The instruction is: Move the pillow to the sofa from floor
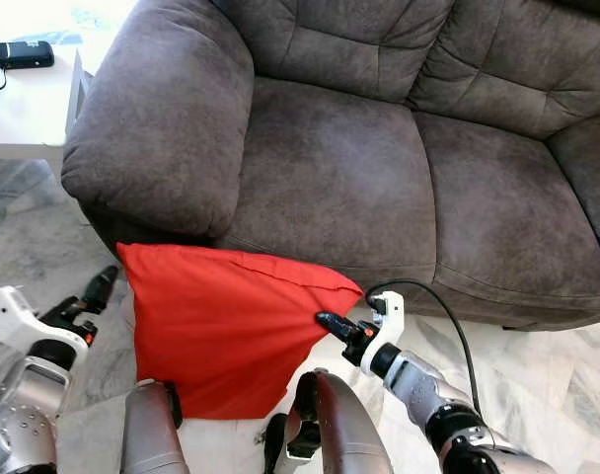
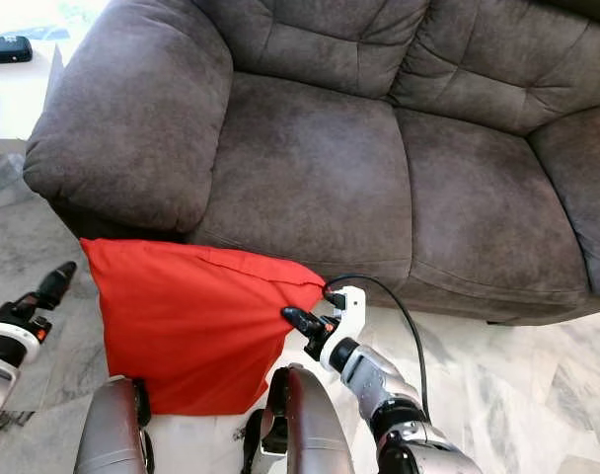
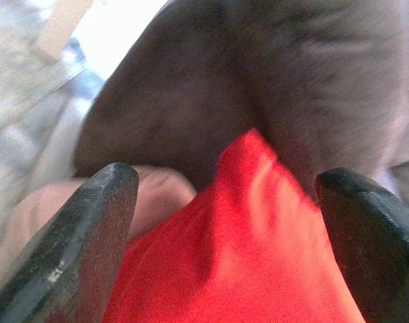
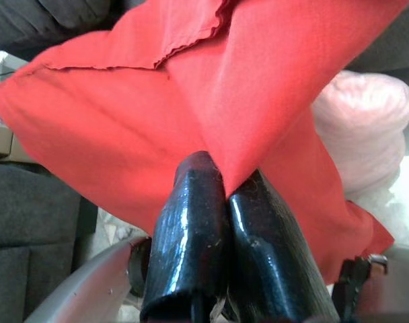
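Right gripper (image 1: pixel 325 320) pinches red pillow (image 1: pixel 221 326) fabric closed; left gripper (image 1: pixel 96 291) open beside it; grey sofa (image 1: pixel 339 168) on marble floor (image 1: pixel 537 375).

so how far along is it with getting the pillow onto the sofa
Early stage. Done: the right tool is pinched shut on the red pillow, gripping a fold of its cover. In hand: the left tool is open beside the pillow's other edge, not yet holding it. Left: the pillow leans against the sofa front, so the lift onto the seat remains.
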`<state>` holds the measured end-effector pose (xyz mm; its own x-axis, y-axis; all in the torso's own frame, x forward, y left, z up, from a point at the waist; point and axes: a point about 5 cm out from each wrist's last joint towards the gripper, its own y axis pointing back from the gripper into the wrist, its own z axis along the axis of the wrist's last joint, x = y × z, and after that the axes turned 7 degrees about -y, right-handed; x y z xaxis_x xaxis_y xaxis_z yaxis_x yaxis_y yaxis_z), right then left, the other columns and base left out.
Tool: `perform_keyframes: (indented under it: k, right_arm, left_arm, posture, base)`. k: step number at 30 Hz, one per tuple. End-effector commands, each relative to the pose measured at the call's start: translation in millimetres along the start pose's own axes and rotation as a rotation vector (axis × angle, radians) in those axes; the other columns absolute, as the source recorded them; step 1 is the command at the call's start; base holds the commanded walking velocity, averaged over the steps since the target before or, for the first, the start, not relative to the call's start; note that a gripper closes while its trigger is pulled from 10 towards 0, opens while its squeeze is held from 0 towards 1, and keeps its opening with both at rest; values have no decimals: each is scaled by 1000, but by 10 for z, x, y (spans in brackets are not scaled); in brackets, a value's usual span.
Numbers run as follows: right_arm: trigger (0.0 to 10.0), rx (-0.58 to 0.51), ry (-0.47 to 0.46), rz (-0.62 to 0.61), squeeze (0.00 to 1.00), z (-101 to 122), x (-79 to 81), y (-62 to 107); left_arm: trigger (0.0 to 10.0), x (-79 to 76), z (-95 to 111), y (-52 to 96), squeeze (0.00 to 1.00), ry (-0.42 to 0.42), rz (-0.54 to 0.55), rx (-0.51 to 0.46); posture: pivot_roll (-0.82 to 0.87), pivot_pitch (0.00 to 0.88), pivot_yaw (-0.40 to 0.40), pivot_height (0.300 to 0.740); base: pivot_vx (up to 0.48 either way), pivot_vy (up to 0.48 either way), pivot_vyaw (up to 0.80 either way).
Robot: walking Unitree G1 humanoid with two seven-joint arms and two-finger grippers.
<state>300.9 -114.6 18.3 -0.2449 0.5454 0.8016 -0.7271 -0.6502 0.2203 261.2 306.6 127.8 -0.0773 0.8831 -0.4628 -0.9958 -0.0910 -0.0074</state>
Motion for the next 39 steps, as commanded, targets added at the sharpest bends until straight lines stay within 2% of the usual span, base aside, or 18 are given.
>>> perform_keyframes:
  k: [1, 3, 6, 9, 10, 14, 21, 28, 32, 37, 39]
  right_arm:
    - [10000, -20, 3, -26, 0, 44, -97, 114]
    - [10000, -21, 1, -24, 0, 38, -97, 116]
    - [10000, -24, -2, -22, 0, 33, -93, 116]
    - [10000, -23, 0, -19, 0, 31, -88, 115]
    - [10000, -27, 1, -14, 0, 37, -79, 112]
    - [10000, -34, 2, -6, 0, 57, -67, 114]
    - [10000, -29, 3, -5, 0, 47, -74, 135]
    - [10000, -29, -1, 3, 0, 24, -69, 152]
    - [10000, -29, -2, 9, 0, 18, -64, 167]
    - [10000, -27, 1, 14, 0, 23, -54, 174]
    - [10000, -27, 2, 17, 0, 27, -46, 175]
  left_arm:
    - [10000, -60, -45, -8, 0, 21, -55, 7]
    - [10000, -114, -53, -45, 0, 15, -76, 12]
    - [10000, -113, -137, -77, 0, 5, -67, 44]
    - [10000, -113, -226, -80, 0, 26, -86, 75]
    - [10000, -137, -319, -80, 0, 67, -123, 105]
    - [10000, -113, -443, -88, 0, 66, -120, 149]
    - [10000, -17, -446, -131, 0, 103, -93, 134]
    - [10000, 19, -502, -142, 0, 123, -129, 165]
    - [10000, -42, -519, -172, 0, 158, -203, 176]
    - [10000, -172, -536, -215, 0, 150, -278, 186]
    - [10000, -269, -593, -238, 0, 152, -337, 208]
  posture:
    - [90, 263, -296, 612]
    - [89, 267, -294, 612]
    - [86, 270, -294, 612]
    - [79, 276, -292, 612]
    - [74, 280, -290, 612]
    - [67, 285, -289, 612]
    - [59, 295, -290, 612]
    - [48, 303, -293, 612]
    - [44, 307, -295, 612]
    - [40, 307, -299, 612]
    - [29, 306, -305, 612]
  base:
    - [0, 0, 0]
    - [0, 0, 0]
    - [0, 0, 0]
    - [0, 0, 0]
    - [0, 0, 0]
    - [0, 0, 0]
    - [0, 0, 0]
    - [0, 0, 0]
    - [0, 0, 0]
    - [0, 0, 0]
    - [0, 0, 0]
